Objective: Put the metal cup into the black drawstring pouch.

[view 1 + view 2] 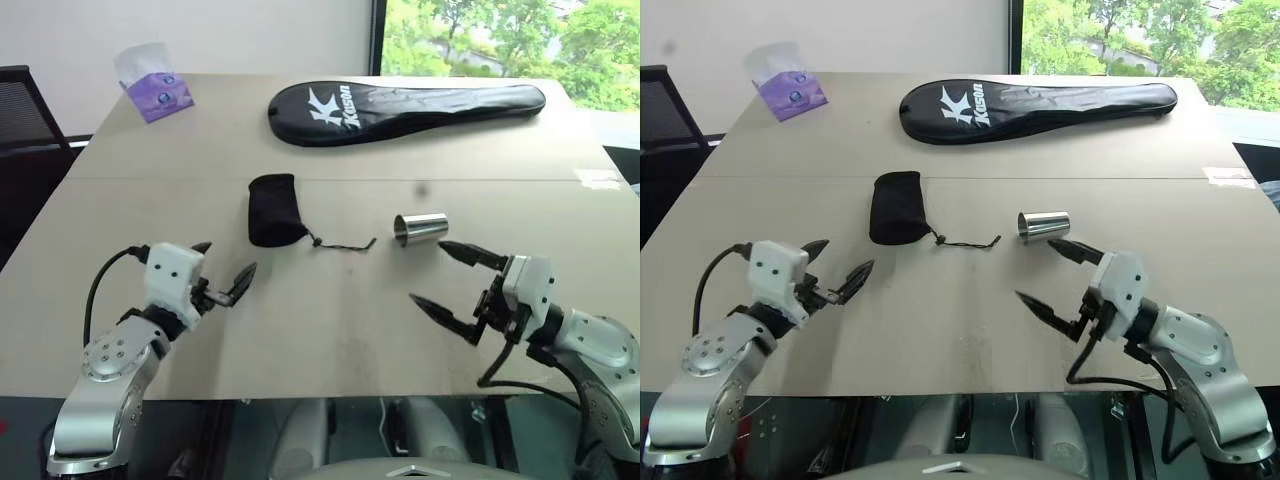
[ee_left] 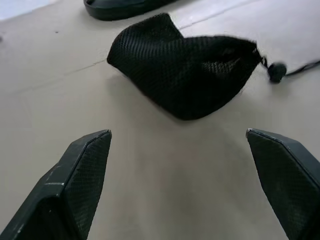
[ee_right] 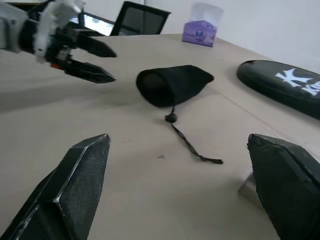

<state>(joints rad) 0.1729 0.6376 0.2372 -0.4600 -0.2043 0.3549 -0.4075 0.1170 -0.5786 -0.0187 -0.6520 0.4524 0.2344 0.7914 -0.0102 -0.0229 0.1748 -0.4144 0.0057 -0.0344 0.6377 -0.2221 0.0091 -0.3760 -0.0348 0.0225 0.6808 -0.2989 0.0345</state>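
Note:
The metal cup (image 1: 421,228) lies on its side near the middle of the table, its open end facing left. Left of it sits the black drawstring pouch (image 1: 272,211), its cord (image 1: 345,244) trailing toward the cup. My right gripper (image 1: 450,282) hovers open just in front of the cup, nothing between its fingers. My left gripper (image 1: 224,270) is open too, in front of and to the left of the pouch, and empty. The left wrist view has the pouch (image 2: 186,70) close ahead. In the right wrist view the pouch (image 3: 172,84) lies beyond the wide-set fingers.
A long black racket cover (image 1: 400,110) with white lettering lies across the far side of the table. A purple tissue pack (image 1: 156,88) stands at the far left corner. A black chair (image 1: 22,110) is beside the table's left edge.

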